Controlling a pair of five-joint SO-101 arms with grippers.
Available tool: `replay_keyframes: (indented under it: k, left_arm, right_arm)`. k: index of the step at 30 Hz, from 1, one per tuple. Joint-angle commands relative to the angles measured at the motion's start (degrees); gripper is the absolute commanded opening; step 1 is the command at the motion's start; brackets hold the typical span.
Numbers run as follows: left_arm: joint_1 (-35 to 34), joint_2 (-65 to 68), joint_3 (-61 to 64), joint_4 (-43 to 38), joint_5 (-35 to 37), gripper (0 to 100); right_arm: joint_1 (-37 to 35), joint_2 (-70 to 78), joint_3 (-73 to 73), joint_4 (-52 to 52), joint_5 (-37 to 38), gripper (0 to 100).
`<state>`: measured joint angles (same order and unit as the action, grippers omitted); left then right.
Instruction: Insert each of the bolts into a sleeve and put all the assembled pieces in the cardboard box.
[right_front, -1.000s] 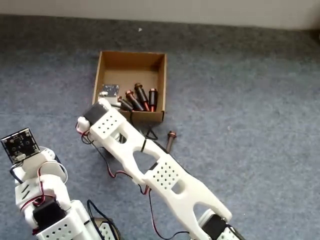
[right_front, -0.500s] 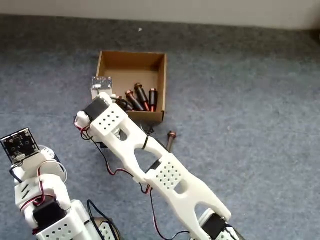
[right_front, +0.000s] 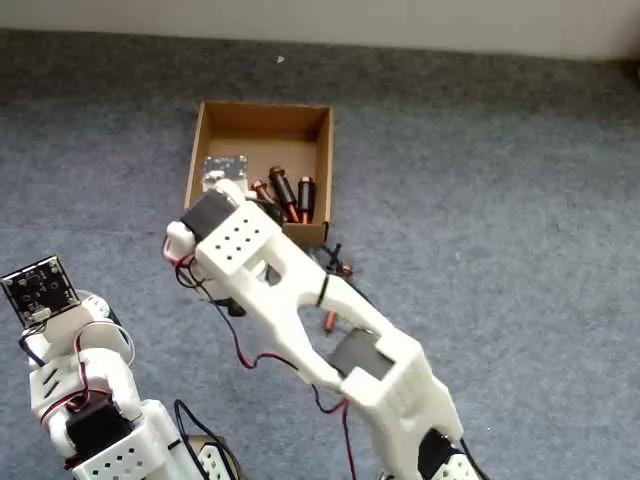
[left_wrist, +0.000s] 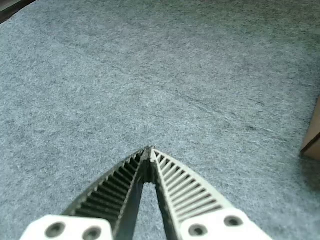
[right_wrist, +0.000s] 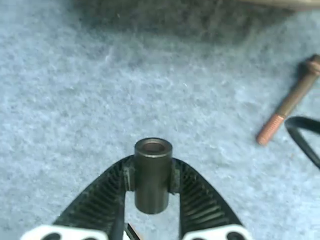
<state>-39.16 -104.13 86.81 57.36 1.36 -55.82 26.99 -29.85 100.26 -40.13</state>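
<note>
The right gripper (right_wrist: 151, 167) is clamped on a dark cylindrical sleeve (right_wrist: 152, 175). The sleeve stands upright between the ribbed black fingers (right_wrist: 200, 200), with its open bore facing up. It is held clear above the grey carpet (right_wrist: 75, 100).

A bare copper-coloured bolt (right_wrist: 287, 102) lies on the carpet near the sleeve, beside a black cable (right_wrist: 302, 135).

In the high view, the brown cardboard box (right_front: 262, 112) sits at 11 o'clock from this bolt (right_front: 329, 320). Several sleeved bolts (right_front: 283, 192) lie inside it toward its 5 o'clock corner.

The left gripper (left_wrist: 148, 152) has its fingers together with nothing between them. Its arm stands at 8 o'clock from the box.
</note>
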Motion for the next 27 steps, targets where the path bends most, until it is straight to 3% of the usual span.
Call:
replay_keyframes:
  k: [1, 13, 18, 27]
  left_arm:
    - [-0.7, -0.4, -0.4, -1.2, 0.4, 1]
    - [-0.7, -0.3, -0.4, -1.1, 0.4, 1]
    - [-0.7, -0.3, -0.4, -1.1, 0.4, 1]
    - [-0.7, -0.3, -0.4, -1.1, 0.4, 1]
  right_arm:
    - [1.6, -12.6, 8.3, 0.9, 0.9, 0.5]
    - [11.2, -39.1, 28.6, 0.7, 1.1, 0.5]
    - [14.6, -48.0, 36.3, 0.5, 8.2, 0.5]
    - [24.6, -55.3, 45.4, -1.4, 11.0, 0.5]
